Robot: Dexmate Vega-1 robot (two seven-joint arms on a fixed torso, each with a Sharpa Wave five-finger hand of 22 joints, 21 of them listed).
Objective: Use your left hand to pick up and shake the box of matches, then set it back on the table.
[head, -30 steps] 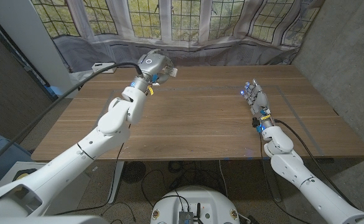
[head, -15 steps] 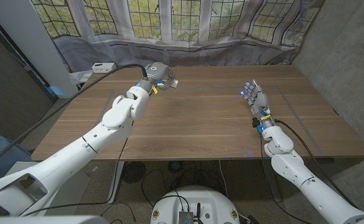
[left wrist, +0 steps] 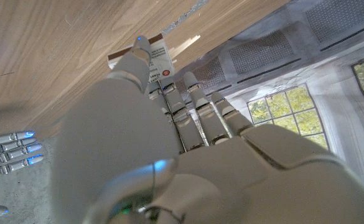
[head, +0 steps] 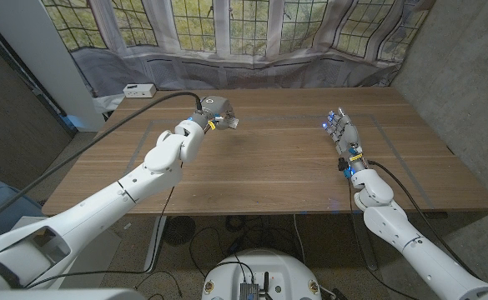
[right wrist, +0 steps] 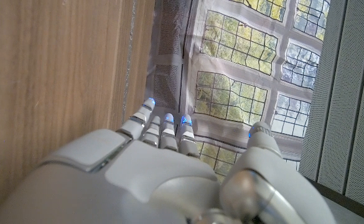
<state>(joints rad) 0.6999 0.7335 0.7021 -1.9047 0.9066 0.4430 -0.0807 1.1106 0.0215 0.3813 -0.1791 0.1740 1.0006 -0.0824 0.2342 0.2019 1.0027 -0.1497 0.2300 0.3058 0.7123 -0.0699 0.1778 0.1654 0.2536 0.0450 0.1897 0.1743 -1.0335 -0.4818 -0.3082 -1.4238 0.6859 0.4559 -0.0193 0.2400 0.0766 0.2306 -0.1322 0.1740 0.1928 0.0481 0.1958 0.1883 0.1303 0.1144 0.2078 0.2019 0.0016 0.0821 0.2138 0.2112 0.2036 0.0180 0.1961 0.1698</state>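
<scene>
The left robot hand (head: 216, 111) has dropped lower toward the table (head: 269, 167) at about 11 o'clock, grasping the box of matches (head: 231, 123) (label visible from the wrist). The right robot hand (head: 340, 129) stays released, fingers apart, at 2 o'clock.

Wooden table (head: 277, 167) taking up mid frame. White box (head: 137, 90) sitting on its far left corner. Grey netting (head: 310, 71) hanging along the far edge, leaded windows (head: 227, 21) showing greenery behind it. Cables (head: 218, 233) lying on floor under table.
</scene>
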